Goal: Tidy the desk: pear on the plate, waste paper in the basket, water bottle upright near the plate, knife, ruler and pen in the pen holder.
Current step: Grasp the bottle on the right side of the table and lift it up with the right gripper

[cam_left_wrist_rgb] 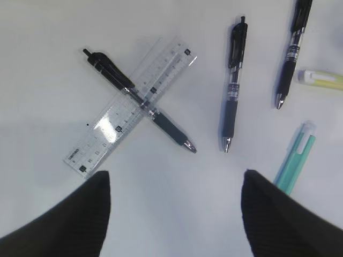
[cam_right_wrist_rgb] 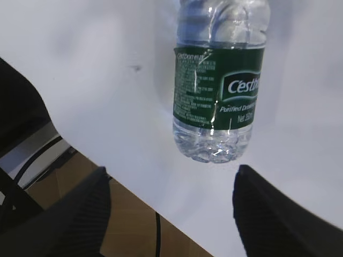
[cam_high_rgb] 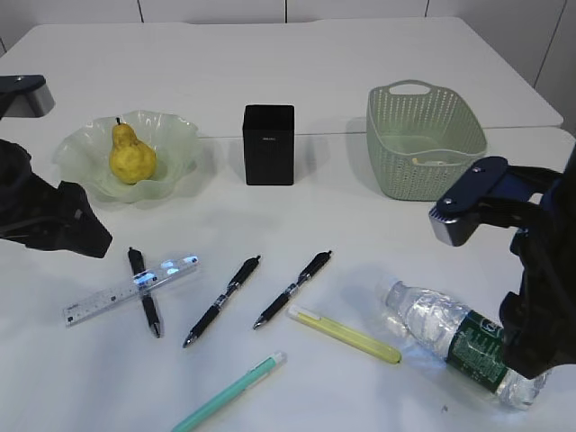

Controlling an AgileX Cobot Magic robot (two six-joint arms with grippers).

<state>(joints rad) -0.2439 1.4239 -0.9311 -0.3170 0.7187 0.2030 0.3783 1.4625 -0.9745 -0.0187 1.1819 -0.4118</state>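
Note:
The yellow pear point(cam_high_rgb: 132, 155) lies in the wavy pale green plate point(cam_high_rgb: 180, 135) at the back left. The clear ruler point(cam_left_wrist_rgb: 131, 107) lies on the desk with a black pen point(cam_left_wrist_rgb: 166, 124) crossed under it. Two more black pens point(cam_left_wrist_rgb: 233, 85) point(cam_left_wrist_rgb: 289, 51), the pale yellow knife point(cam_left_wrist_rgb: 321, 79) and a mint-green pen point(cam_left_wrist_rgb: 296, 160) lie flat nearby. My left gripper point(cam_left_wrist_rgb: 176, 176) hangs open and empty above bare desk just short of the ruler. The water bottle point(cam_right_wrist_rgb: 220, 80) lies on its side. My right gripper point(cam_right_wrist_rgb: 171, 171) is open and empty just past the bottle's base. No waste paper shows clearly.
The black pen holder point(cam_high_rgb: 268, 144) stands upright at the back centre, and the sage-green basket point(cam_high_rgb: 423, 135) to its right. The desk's front edge point(cam_right_wrist_rgb: 134, 187) runs under my right gripper, with floor and a cable below it.

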